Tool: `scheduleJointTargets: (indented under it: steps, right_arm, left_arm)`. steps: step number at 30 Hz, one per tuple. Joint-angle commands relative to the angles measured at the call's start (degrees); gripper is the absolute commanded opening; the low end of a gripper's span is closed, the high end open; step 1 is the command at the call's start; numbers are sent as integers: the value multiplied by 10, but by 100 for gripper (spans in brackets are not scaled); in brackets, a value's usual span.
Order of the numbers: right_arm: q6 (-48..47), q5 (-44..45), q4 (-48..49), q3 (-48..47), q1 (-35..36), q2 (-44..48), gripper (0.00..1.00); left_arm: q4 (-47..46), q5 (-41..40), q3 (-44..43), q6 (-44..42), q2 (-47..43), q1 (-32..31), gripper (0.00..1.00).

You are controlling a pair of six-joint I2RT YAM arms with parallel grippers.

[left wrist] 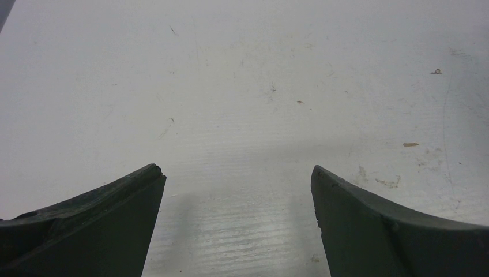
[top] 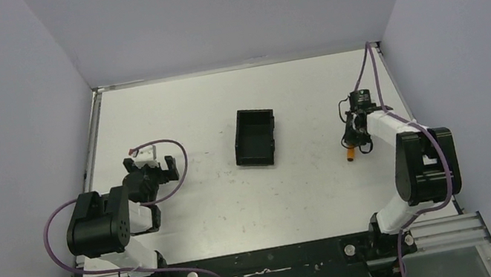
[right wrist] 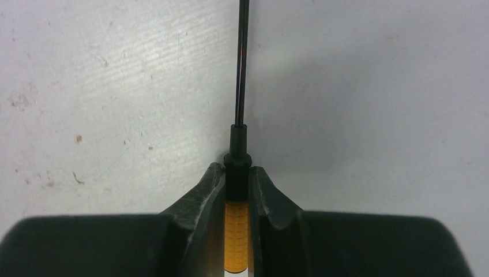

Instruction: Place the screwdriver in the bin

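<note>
White scuffed table [top: 239,207], pale walls on three sides. Right jaws clamped on screwdriver [right wrist: 236,231] at black collar, just ahead of ribbed orange handle; thin dark shaft points ahead, at table's right side. Likely light, rigid; textured handle grips best, smooth shaft may slip. Black low-walled plastic bin [top: 258,157] mid-table, well apart. Left jaws wide, empty.

So the screwdriver [right wrist: 236,231] has an orange handle with a fine gridded grip, looks plastic, and the thin dark shaft has a metal sheen. The right tool [right wrist: 236,173] is matt black plastic, kinda rough. The surface [right wrist: 115,86] is matt white, scuffed and streaky. The bin [top: 258,159] looks like black plastic, slightly glossy.
</note>
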State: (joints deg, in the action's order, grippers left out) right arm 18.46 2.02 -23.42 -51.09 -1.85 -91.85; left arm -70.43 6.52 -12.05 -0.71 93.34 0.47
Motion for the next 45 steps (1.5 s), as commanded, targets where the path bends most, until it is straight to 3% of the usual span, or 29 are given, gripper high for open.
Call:
scheduleJointTargets:
  steps: [1, 8, 16, 21, 27, 37, 45]
  right_arm:
    - [-22, -11, -66, -53, 31, 117, 0]
    - [-38, 41, -123, -181, 109, 262, 0]
    - [-23, -61, -103, -307, 176, 276, 0]
    - [-33, -56, -41, -323, 281, 224, 0]
    - [-48, -43, -13, -329, 375, 88, 0]
    - [-44, -69, 23, -284, 387, -62, 0]
    - [-26, -52, 16, -300, 390, -142, 0]
  left_arm:
    - [-31, 8, -8, -3, -7, 0, 97]
    - [-30, 9, -8, -3, -7, 0, 97]
    - [-30, 9, -8, -3, -7, 0, 97]
    - [-30, 9, -8, -3, -7, 0, 97]
    - [-30, 9, -8, -3, -7, 0, 97]
    - [-31, 9, -8, -3, -7, 0, 97]
    - [-31, 9, -8, -3, -7, 0, 97]
